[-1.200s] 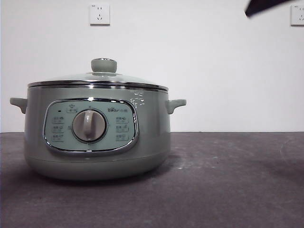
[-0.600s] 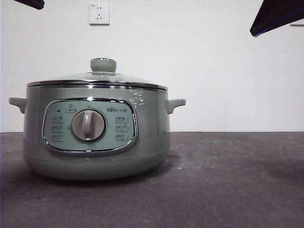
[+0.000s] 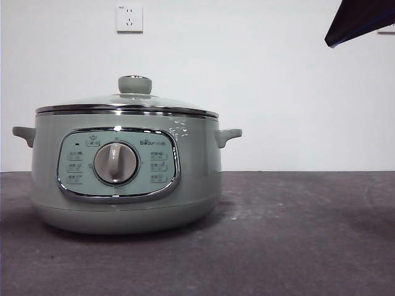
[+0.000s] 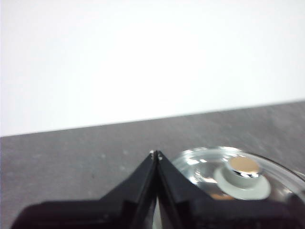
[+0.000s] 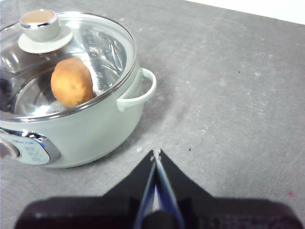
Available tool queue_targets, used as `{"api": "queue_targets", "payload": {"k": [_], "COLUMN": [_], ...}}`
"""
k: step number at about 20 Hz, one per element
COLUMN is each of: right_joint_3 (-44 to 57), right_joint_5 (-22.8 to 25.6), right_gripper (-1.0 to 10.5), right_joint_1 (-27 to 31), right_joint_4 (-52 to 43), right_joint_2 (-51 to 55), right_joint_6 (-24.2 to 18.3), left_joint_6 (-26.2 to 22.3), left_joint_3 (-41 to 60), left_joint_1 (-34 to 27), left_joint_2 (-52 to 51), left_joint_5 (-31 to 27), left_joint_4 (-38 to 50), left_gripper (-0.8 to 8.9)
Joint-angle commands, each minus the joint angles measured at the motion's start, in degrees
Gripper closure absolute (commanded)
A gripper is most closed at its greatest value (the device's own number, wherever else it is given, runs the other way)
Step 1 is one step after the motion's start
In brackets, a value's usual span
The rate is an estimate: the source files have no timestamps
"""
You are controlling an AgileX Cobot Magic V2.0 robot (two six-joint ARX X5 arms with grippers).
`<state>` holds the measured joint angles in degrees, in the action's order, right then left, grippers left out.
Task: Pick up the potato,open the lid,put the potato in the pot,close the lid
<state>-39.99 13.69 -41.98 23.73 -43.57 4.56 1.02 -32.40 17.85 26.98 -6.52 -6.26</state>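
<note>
The pot [image 3: 126,169] is big, round and pale green. It sits on the dark grey table [image 3: 296,234], toward the left side in the front view. It has a small handle on each side. On its front is a shiny-framed panel with little buttons and a grey dial [image 3: 116,163] in the middle.

The lid [image 3: 126,102] is on the pot. It is clear glass with a shiny steel rim, and it lies flat on the pot's top edge. A round pale-green knob [image 3: 134,84] stands up from its middle.

The potato [image 5: 72,82] is inside the pot, under the glass lid. It is orange-brown and oval, and you can see it through the glass in the right wrist view. It lies on the shiny floor of the pot, on the side toward the handle seen in that view.

The left gripper [image 4: 155,153] is empty, with its two black jaws pressed together. It is up above the table, higher than the lid and away from it, not touching it.

The right gripper [image 5: 156,151] is empty too, its jaws pressed together. It hangs over bare table to the right of the pot, apart from it. In the front view a dark arm tip [image 3: 361,21] shows at the top right corner.

A white wall is behind the table, with a white socket [image 3: 129,18] high up.
</note>
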Motion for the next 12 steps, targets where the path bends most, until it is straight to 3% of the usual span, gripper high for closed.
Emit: {"api": "queue_targets", "payload": {"k": [1, 7, 12], "right_joint_3": [0.3, 0.3, 0.3], "right_joint_5": [0.2, 0.2, 0.2], "right_gripper": [9.5, 9.5, 9.5], "right_joint_1": [0.1, 0.1, 0.1], "right_joint_4": [-0.5, -0.5, -0.5], "right_joint_2": [0.1, 0.1, 0.1], "right_joint_6": [0.5, 0.5, 0.5], "left_joint_6": [-0.4, 2.4, 2.4], "left_joint_3": [6.2, 22.1, 29.4], "left_joint_1": [-4.5, -11.7, -15.0], "left_joint_2": [-3.7, -16.6, -23.6], "left_joint_5": [4.5, 6.8, 6.8], "left_joint_4": [3.2, 2.6, -0.4], "left_gripper": [8.16, 8.16, 8.16]}}
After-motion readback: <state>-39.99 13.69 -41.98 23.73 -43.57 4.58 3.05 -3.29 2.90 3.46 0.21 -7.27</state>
